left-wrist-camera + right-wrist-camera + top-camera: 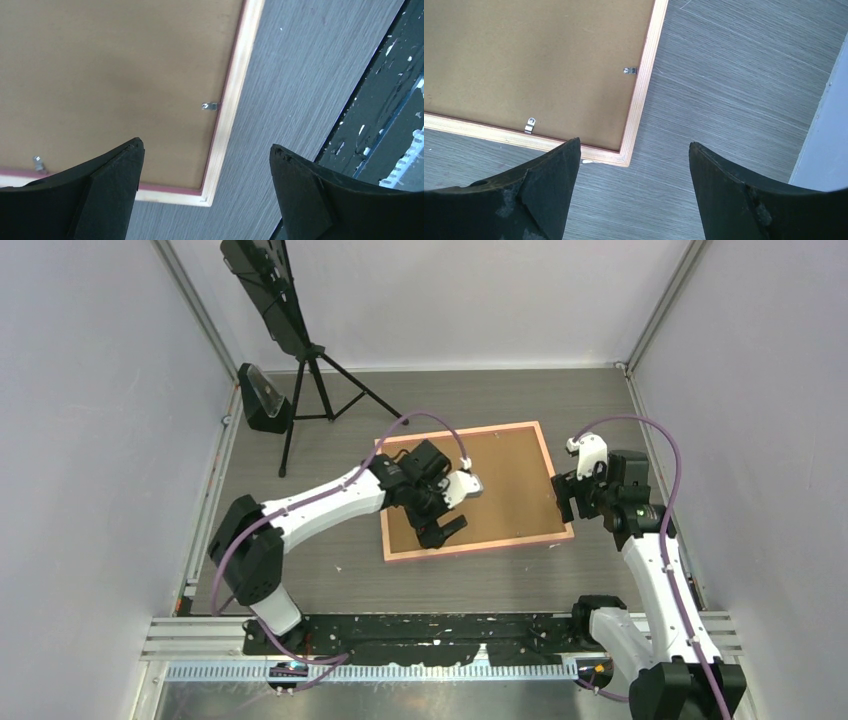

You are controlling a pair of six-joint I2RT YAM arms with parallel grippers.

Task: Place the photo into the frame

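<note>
On the desk (330, 570), mid-way back: the frame (490, 543) lies flat, back up, pink-orange rails around a brown backing board (510, 490). Whether the photo sits beneath the board cannot be told.

Left gripper (443, 517) hangs over the frame's near-left part. Left wrist view: fingers (110, 190) spread wide, nothing between them. A corner of the frame (220, 140) shows in the gap of the left gripper (205, 145). One finger is over the board, the other over bare desk. A small metal clip (211, 105) sits on the rail's inner edge.

Right gripper (577, 508) is just beside the frame's right rail, near its front corner. Right wrist view: fingers (734, 195) also wide, holding nothing. The frame's corner (624, 161) lies in the gap of the right gripper (633, 143), closer to one finger (contact not evident). Two clips (630, 70) show here.
</note>
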